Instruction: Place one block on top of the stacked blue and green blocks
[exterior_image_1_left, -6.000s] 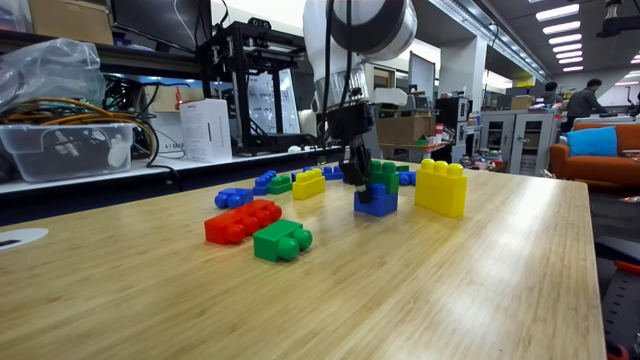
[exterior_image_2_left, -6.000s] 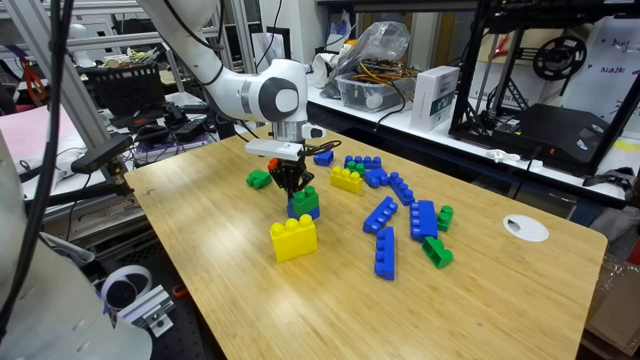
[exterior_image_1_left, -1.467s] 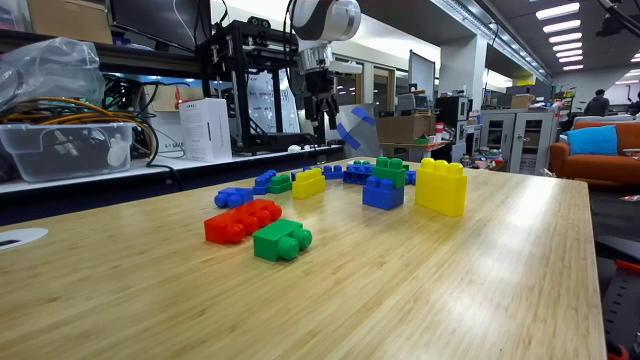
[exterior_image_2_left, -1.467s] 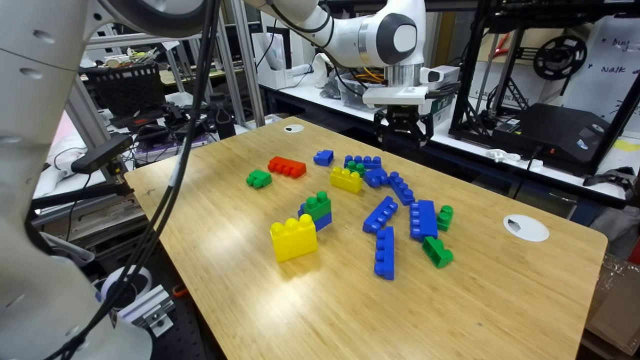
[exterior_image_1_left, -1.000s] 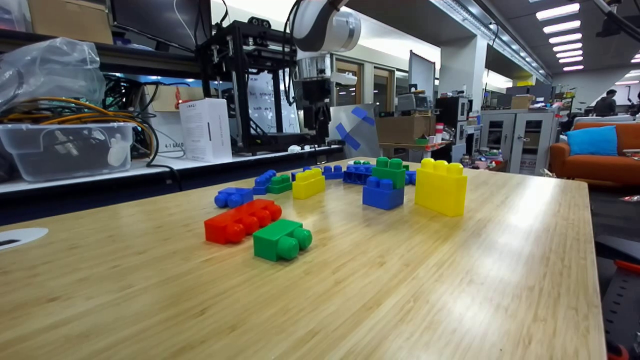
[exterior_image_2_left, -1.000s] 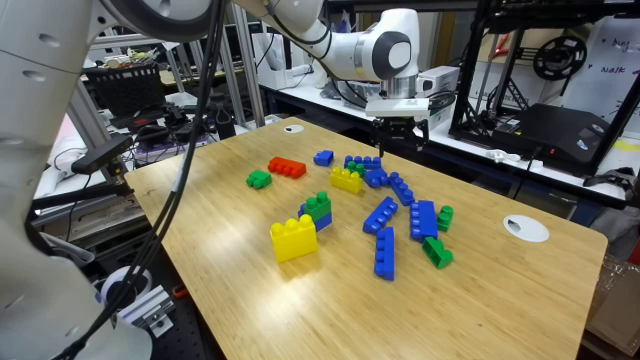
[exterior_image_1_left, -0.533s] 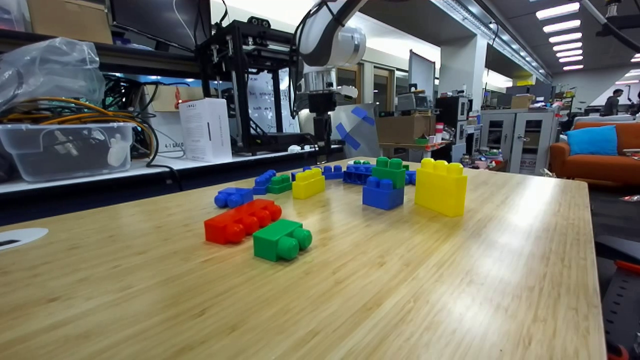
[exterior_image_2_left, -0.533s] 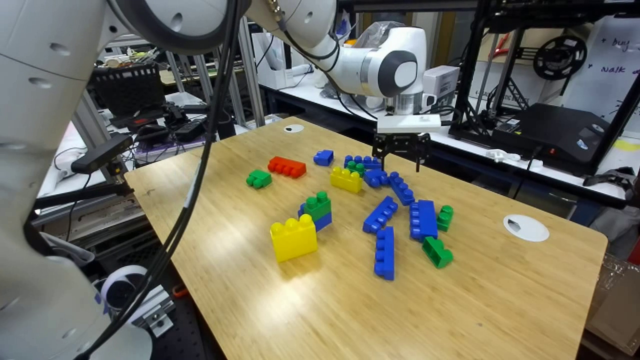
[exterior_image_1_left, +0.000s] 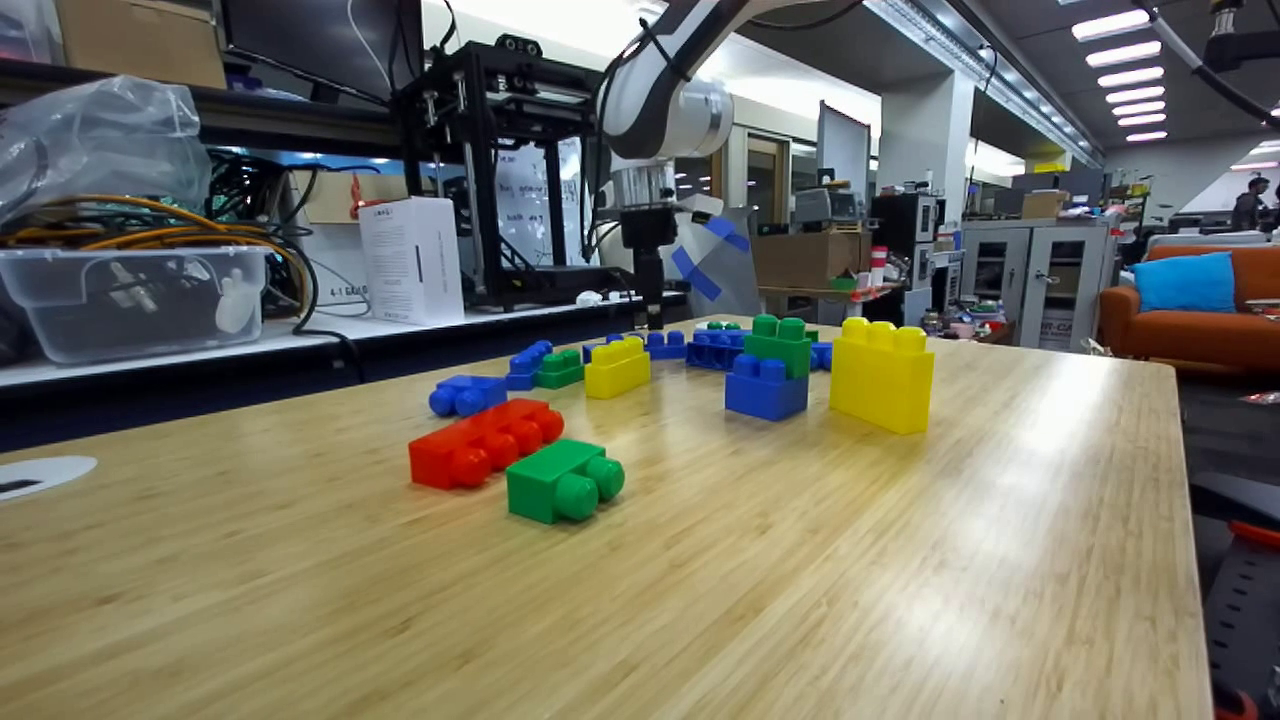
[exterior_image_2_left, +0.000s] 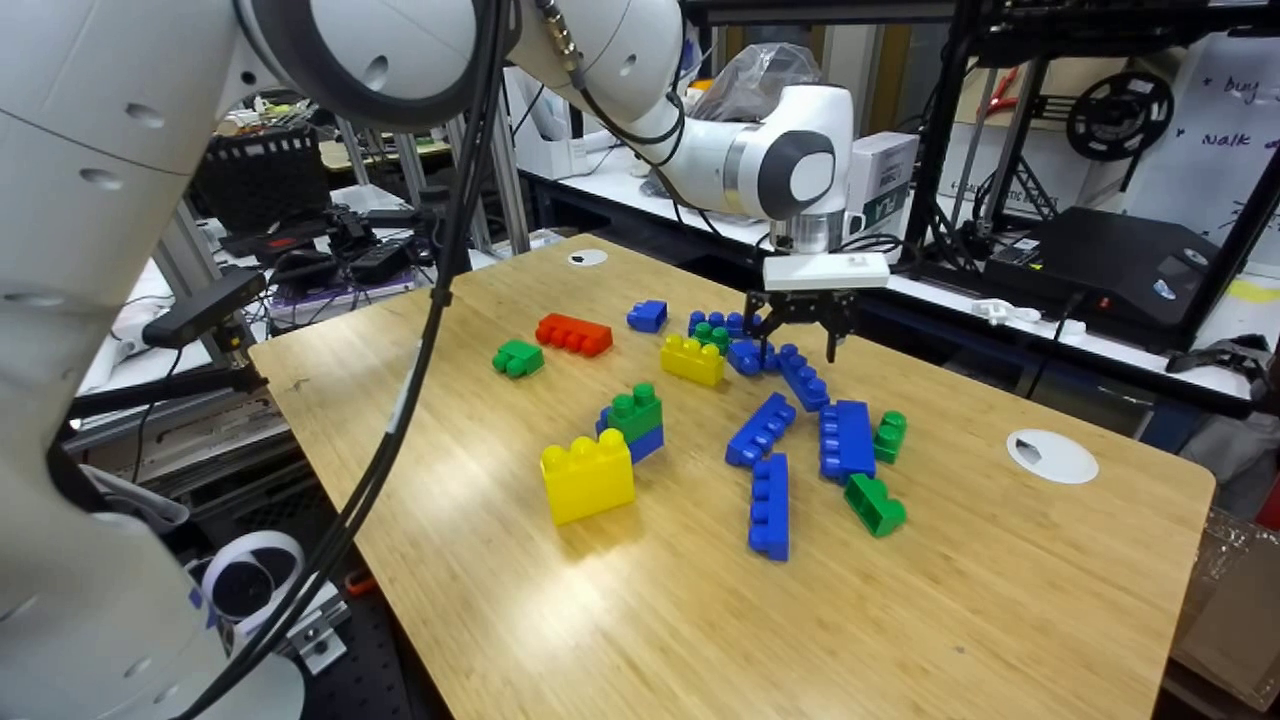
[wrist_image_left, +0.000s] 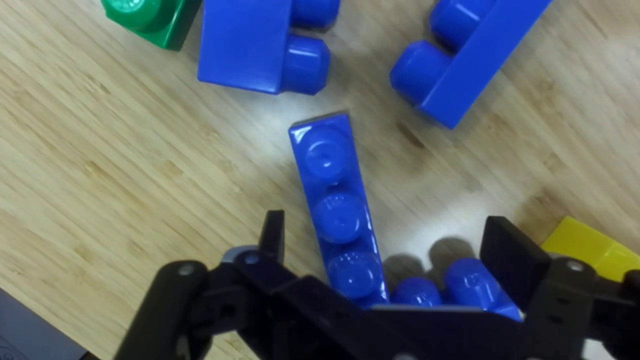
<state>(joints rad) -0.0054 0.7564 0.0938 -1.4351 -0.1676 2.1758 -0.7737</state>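
Observation:
The stack, a green block (exterior_image_1_left: 778, 343) on a blue block (exterior_image_1_left: 766, 396), stands upright on the table and shows in both exterior views. The green block sits toward one end, so studs of the blue one stay bare. Away from the stack, my gripper (exterior_image_2_left: 798, 361) points down over the loose blocks, its jaws wide apart. In the wrist view a long blue block (wrist_image_left: 341, 216) lies studs up below and between the fingertips of the gripper (wrist_image_left: 384, 218), nothing gripped. Part of another blue block (wrist_image_left: 470, 281) shows near one finger, the rest hidden by the gripper.
A tall yellow block (exterior_image_2_left: 588, 482) stands close beside the stack. Several blue blocks lie around the gripper, along with a smaller yellow block (exterior_image_2_left: 692, 361). A red block (exterior_image_2_left: 573, 335) and a green block (exterior_image_2_left: 518, 358) lie farther off. A printer frame (exterior_image_1_left: 480, 180) stands behind the table.
Earlier my gripper was down at the stack; it has since moved off to the loose blocks, leaving the stack slightly shifted. Over the last second it has come down, staying open.

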